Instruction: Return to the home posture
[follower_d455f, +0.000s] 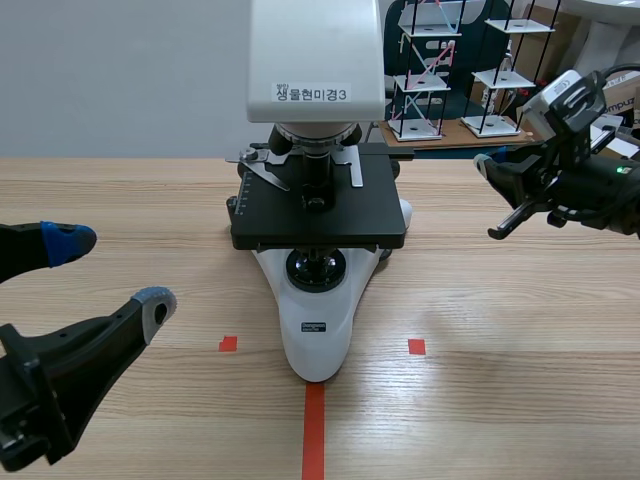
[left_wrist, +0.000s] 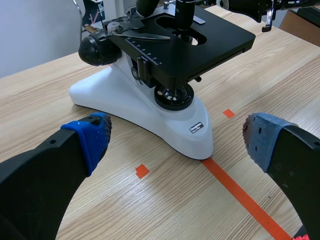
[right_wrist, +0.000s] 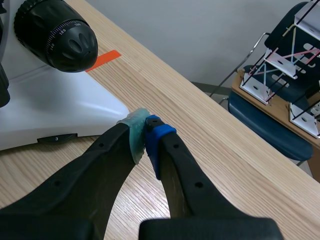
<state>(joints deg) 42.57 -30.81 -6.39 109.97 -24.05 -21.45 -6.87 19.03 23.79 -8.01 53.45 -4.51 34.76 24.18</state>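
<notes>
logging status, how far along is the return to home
Done: nothing is held; the microscope stands free. In hand: the left gripper is held open above the table; the right gripper, shut, hangs near the microscope's focus knob. Left: probably drawing the right arm back; home itself isn't shown.

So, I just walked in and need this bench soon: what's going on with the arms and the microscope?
Nothing is being held right now. The microscope stands alone in the middle of the table. The left gripper is held above the table at the near left with its fingers wide open, pointing toward the microscope's base but clear of it. The right gripper is raised at the microscope's right side, near the focus knob, its fingers shut on nothing.
</notes>
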